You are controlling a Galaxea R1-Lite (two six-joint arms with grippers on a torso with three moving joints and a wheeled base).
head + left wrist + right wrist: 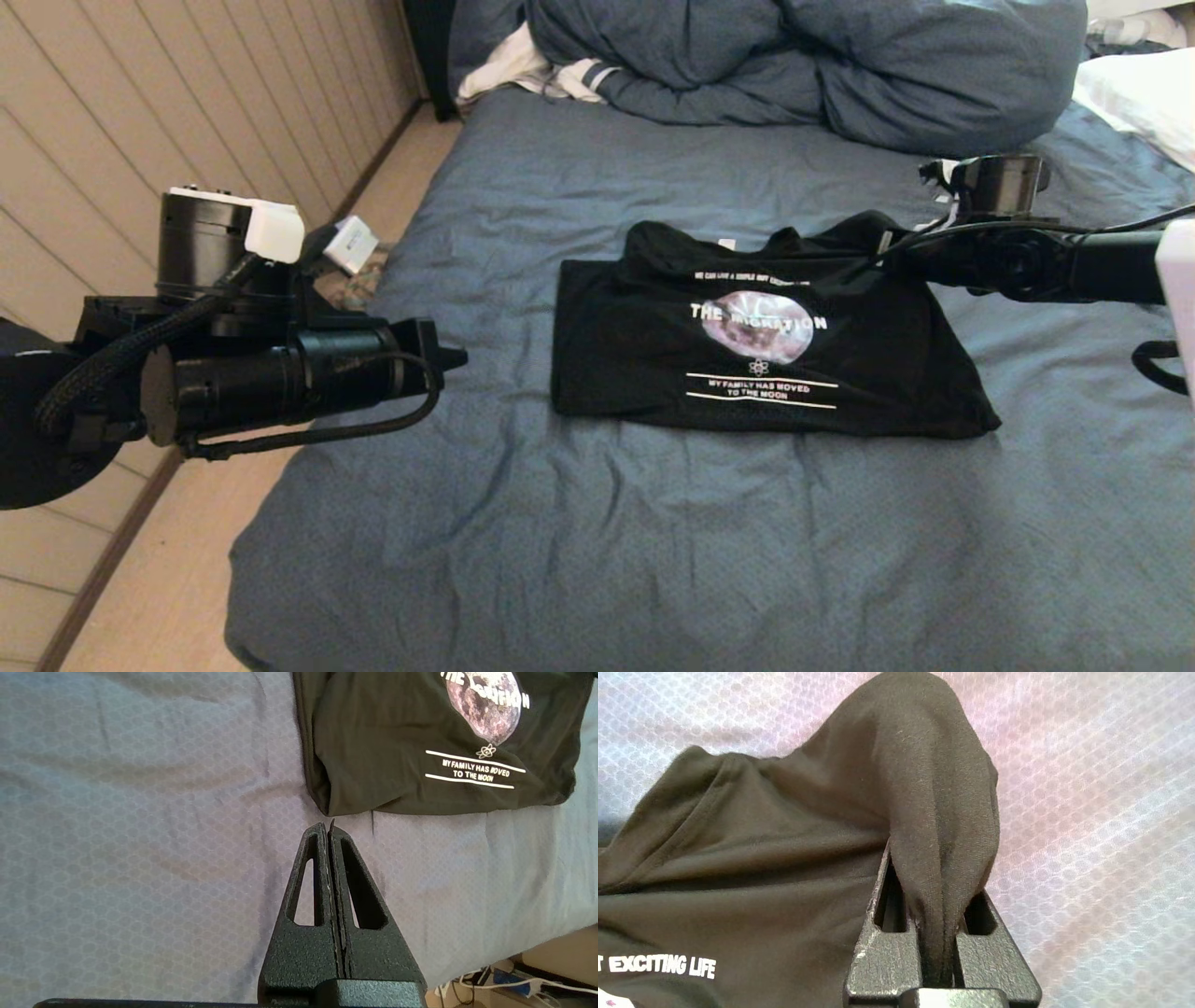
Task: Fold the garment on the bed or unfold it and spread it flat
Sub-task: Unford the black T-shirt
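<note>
The garment [784,858] is pinched at its far corner by the right claw [941,933]; it should be lifted slowly, while the left claw [329,830] is kept closed, empty.

Black moon-print T-shirt [747,345] lies partly folded near the middle of the wrinkly blue-grey bed [653,541], print facing up. Its corner at about 2 o'clock is bunched and pulled up off the fabric; everything else sits flat.
</note>
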